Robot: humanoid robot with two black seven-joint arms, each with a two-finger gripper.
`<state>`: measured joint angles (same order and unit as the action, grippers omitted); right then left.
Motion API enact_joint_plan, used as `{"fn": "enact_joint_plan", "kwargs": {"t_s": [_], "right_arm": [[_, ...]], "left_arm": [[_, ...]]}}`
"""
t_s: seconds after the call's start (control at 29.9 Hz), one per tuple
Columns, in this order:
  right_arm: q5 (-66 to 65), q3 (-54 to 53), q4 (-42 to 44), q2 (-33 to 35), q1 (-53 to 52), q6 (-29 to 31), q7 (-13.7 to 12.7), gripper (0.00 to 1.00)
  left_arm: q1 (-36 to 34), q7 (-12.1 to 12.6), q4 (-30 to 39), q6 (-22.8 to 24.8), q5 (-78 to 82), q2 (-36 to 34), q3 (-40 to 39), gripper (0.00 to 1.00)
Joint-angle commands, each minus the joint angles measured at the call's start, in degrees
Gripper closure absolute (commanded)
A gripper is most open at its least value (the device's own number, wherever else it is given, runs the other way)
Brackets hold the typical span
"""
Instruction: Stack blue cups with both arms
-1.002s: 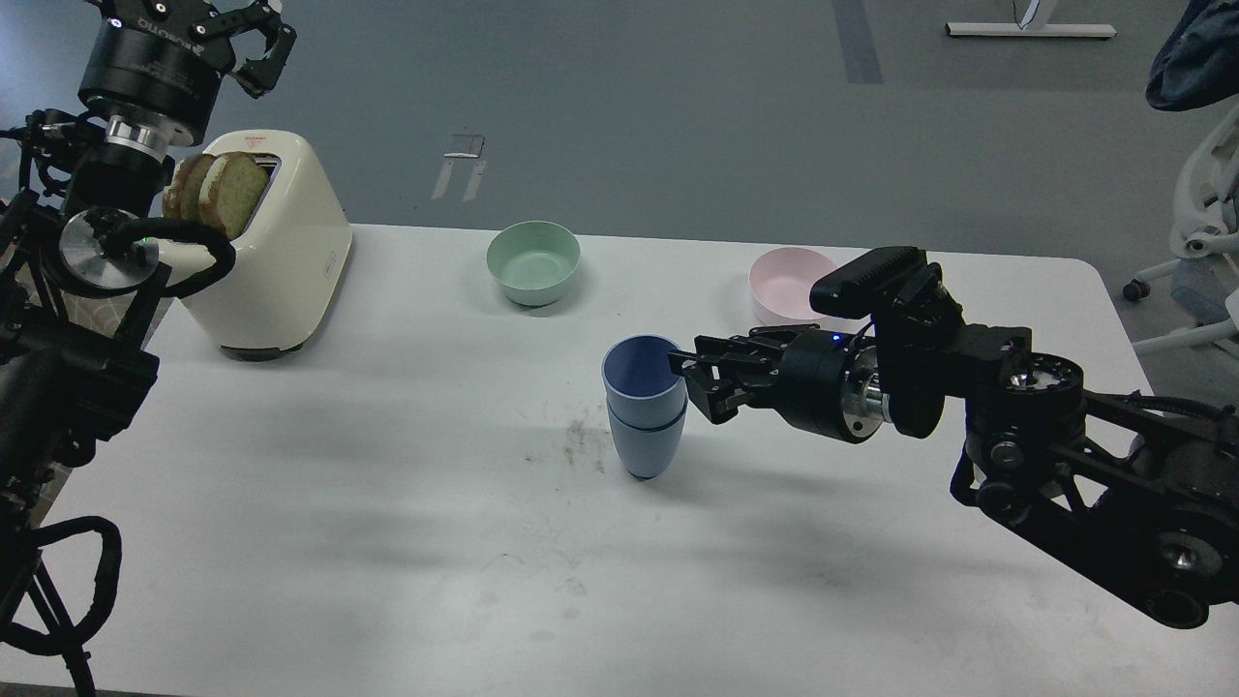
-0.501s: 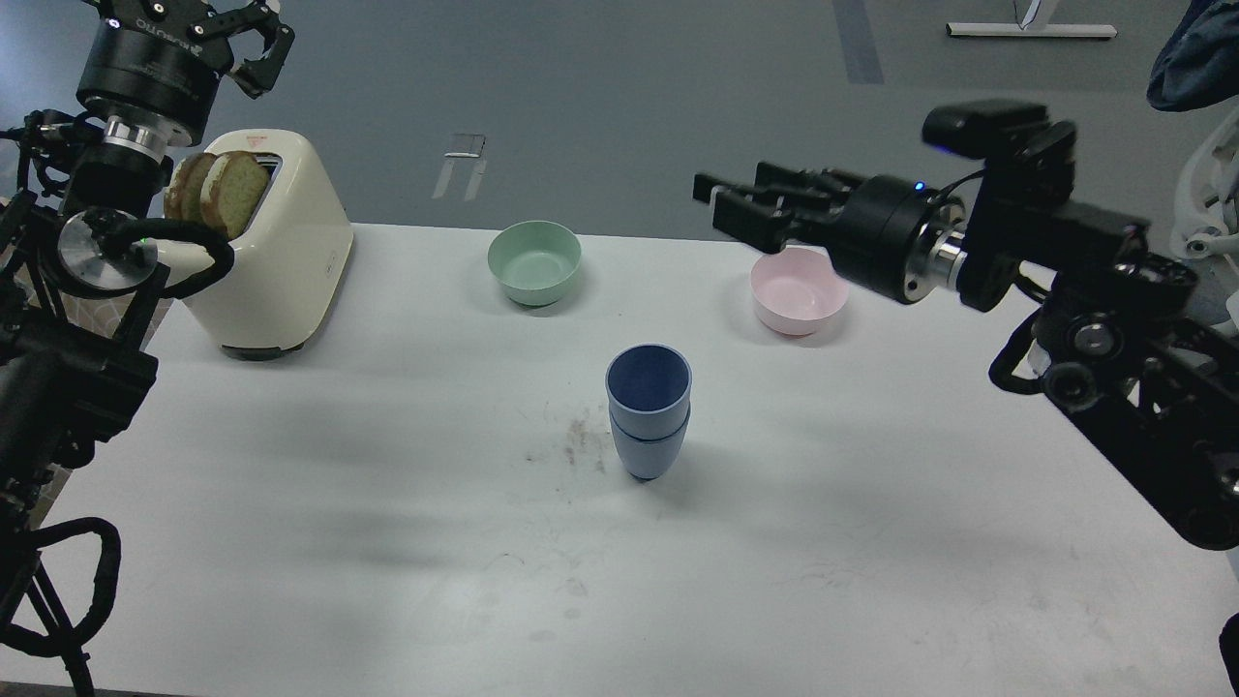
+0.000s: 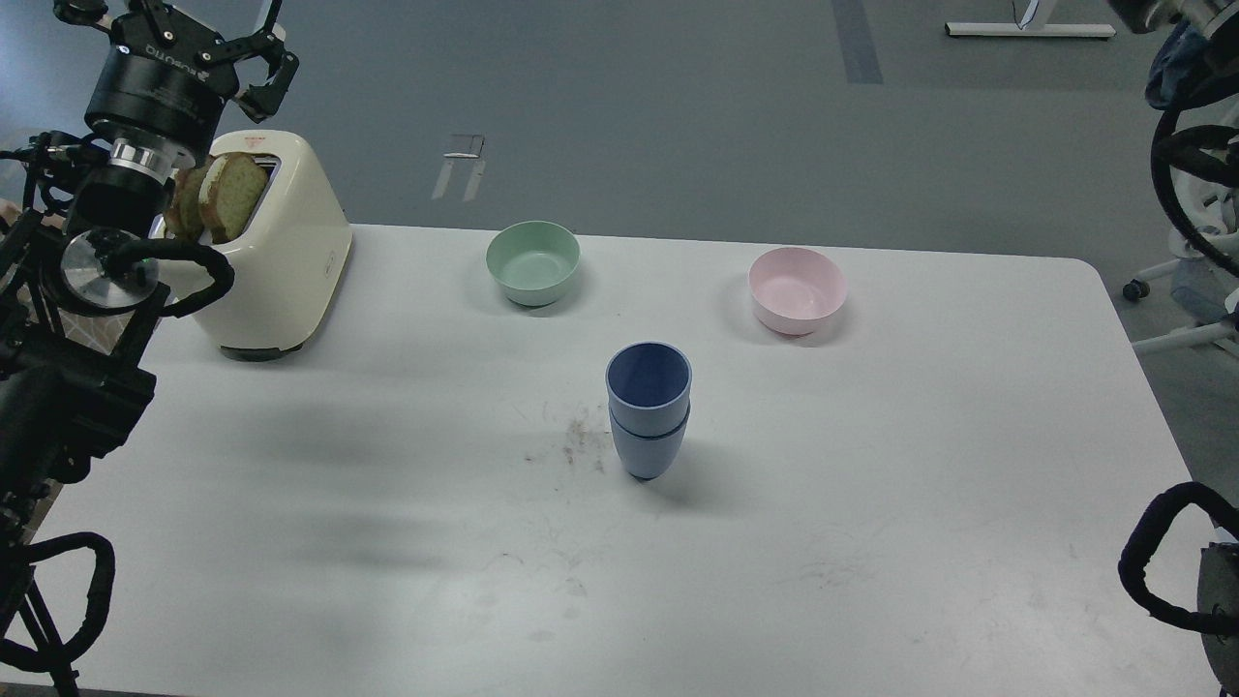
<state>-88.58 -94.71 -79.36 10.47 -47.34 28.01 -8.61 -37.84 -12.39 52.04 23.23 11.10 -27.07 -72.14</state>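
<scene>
The two blue cups (image 3: pixel 649 407) stand nested, one inside the other, upright in the middle of the white table (image 3: pixel 871 542). Nothing touches them. My left arm rises along the left edge, and its gripper (image 3: pixel 174 24) is high at the top left above the toaster, fingers spread open and empty, far from the cups. My right arm has left the table: only cable loops (image 3: pixel 1186 145) at the right edge and a bit of its wrist at the top right corner show. Its gripper is out of view.
A cream toaster (image 3: pixel 281 252) with bread slices (image 3: pixel 218 194) in it stands at the back left. A mint-green bowl (image 3: pixel 533 261) and a pink bowl (image 3: pixel 798 288) sit behind the cups. An office chair (image 3: pixel 1200 271) stands past the table's right end.
My right gripper, beside the upper cup's rim one second ago, lifted up and to the right and has gone out of view. The stacked cups stayed put. The left arm barely shifted.
</scene>
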Motion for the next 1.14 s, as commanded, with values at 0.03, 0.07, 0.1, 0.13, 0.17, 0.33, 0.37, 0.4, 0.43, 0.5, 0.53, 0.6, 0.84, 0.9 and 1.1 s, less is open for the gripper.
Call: {"fn": "enact_joint_plan", "kwargs": {"t_s": [0.03,0.07,0.1,0.13,0.17,0.33,0.37,0.4,0.43,0.5,0.53,0.6,0.84,0.9,1.1], "right_arm": [[13.49,-3.64,6.57,4.37,2.24,-0.01,0.0,0.0],[17.09,-4.43,8.5,4.55,2.94,-0.01,0.0,0.0],[18.87,-4.96,9.48,4.56,3.3,-0.01,0.0,0.0],[22.28,-5.83,11.49,4.47,4.26,-0.01,0.0,0.0],[24.05,-6.1,12.29,4.47,4.62,-0.01,0.0,0.0],[36.96,-6.37,16.25,4.47,7.08,-0.01,0.0,0.0],[38.3,-6.37,16.26,4.29,7.26,-0.01,0.0,0.0],[39.61,-6.37,16.26,4.21,7.34,-0.01,0.0,0.0],[42.32,-6.54,16.34,4.03,7.61,-0.01,0.0,0.0],[46.63,-6.72,16.35,3.94,8.83,-0.01,0.0,0.0],[49.53,-7.33,16.35,3.59,9.97,-0.01,0.0,0.0],[51.75,-8.03,16.35,2.45,10.68,-0.01,0.0,0.0],[53.43,-11.38,18.19,-0.54,12.88,-0.01,0.08,0.0],[53.43,-11.9,18.54,-0.54,12.88,-0.01,0.35,0.0],[55.09,-13.4,18.63,-0.63,14.2,-0.01,1.14,0.0]], "left_arm": [[0.04,-0.09,-0.1,0.23,-0.03,-0.79,-0.02,0.02],[-0.13,-0.35,-0.1,0.24,-0.11,-1.14,-0.19,0.02],[-0.22,-0.44,-0.1,0.24,-0.29,-1.15,-0.46,0.02],[-0.31,-0.62,-0.1,0.32,-0.81,-1.06,-0.81,0.02],[-0.31,-0.62,-0.1,0.32,-0.82,-0.97,-0.98,0.02],[-0.22,-0.36,-0.36,0.24,-0.73,-1.06,-1.07,0.02],[-0.22,-0.36,-0.36,0.24,-0.73,-1.15,-1.07,0.02],[-0.22,-0.36,-0.36,0.24,-0.82,-1.15,-1.07,0.02],[-0.22,-0.36,-0.36,0.24,-0.82,-1.15,-1.16,0.02],[-0.13,-0.09,-0.36,0.32,-0.9,-1.15,-1.86,0.02],[-0.13,0.08,-0.28,0.41,-0.9,-1.15,-2.21,0.02],[-0.04,0.17,-0.28,0.67,-0.82,-1.15,-2.3,0.02],[-0.04,0.7,-0.36,3.4,-0.11,-0.8,-1.78,0.02],[0.04,0.61,-0.28,3.49,-0.11,-0.27,-1.6,0.02],[0.04,0.61,-0.19,3.14,-0.03,0.52,-1.25,0.02]]}}
